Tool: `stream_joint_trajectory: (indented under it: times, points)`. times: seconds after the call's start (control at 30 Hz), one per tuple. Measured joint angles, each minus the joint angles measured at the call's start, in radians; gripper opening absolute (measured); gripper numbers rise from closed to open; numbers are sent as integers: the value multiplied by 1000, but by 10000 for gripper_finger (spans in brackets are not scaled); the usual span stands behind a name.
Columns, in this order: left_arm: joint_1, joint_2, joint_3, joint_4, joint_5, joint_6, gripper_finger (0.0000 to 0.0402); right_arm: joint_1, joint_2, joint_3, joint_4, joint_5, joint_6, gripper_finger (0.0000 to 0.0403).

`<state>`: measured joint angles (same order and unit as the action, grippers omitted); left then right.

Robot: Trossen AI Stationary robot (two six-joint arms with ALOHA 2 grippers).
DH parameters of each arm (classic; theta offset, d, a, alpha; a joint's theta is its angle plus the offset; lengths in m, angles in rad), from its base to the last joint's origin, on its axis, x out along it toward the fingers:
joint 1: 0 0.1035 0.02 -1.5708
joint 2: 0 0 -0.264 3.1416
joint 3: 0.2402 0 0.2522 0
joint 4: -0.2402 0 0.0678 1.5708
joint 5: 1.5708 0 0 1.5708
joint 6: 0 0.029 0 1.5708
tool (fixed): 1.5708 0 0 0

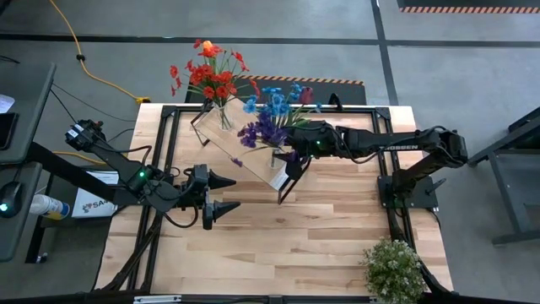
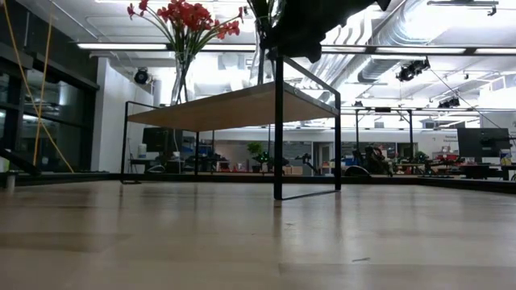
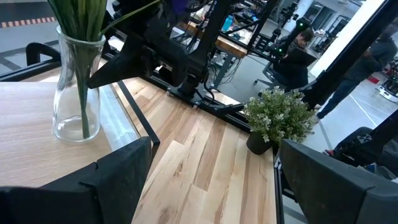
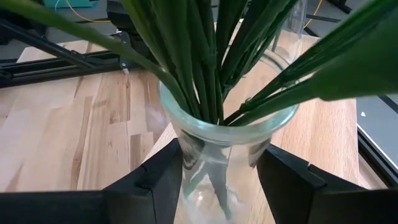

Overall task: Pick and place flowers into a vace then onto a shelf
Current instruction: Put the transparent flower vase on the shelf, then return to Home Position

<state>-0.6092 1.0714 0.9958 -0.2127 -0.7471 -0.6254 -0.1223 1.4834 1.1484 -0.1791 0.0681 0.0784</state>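
Red and orange flowers (image 1: 211,76) stand in a clear vase (image 2: 179,76) on the far left end of the shelf (image 1: 232,143). Blue and purple flowers (image 1: 270,118) fill a second clear vase (image 3: 78,93), whose base rests on the shelf board (image 2: 234,105). My right gripper (image 1: 285,160) reaches in from the table's right and is opening around this second vase. My left gripper (image 1: 226,193) hangs open over the table to the left of the shelf, pointing right and touching nothing. My right gripper (image 4: 221,180) is letting go of the second vase's glass neck (image 4: 186,155), just under the flared rim (image 4: 227,127), with one finger on each side. The fingers (image 4: 283,180) come in slanting down from the table's right. The vase is upright with its base on the shelf board, green stems rising from it.
A bushy pale green plant in a dark pot (image 1: 394,268) stands at the table's near right corner. The shelf's black frame legs (image 2: 278,129) stand on the tabletop. Bare wood lies near and between the arms. People (image 3: 298,50) are in the room beyond the table.
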Motion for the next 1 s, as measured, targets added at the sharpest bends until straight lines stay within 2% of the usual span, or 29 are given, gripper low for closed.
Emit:
stream_joint_trajectory:
  times: [0.33,0.73,1.0]
  points:
    - [0,0,0,0,0,0,386,1,1,-2,-6,-4,10,202]
    - [0,0,0,0,0,0,386,1,5,-6,-42,5,10,259]
    - [0,0,0,0,0,0,386,1,3,-6,-54,1,1,271]
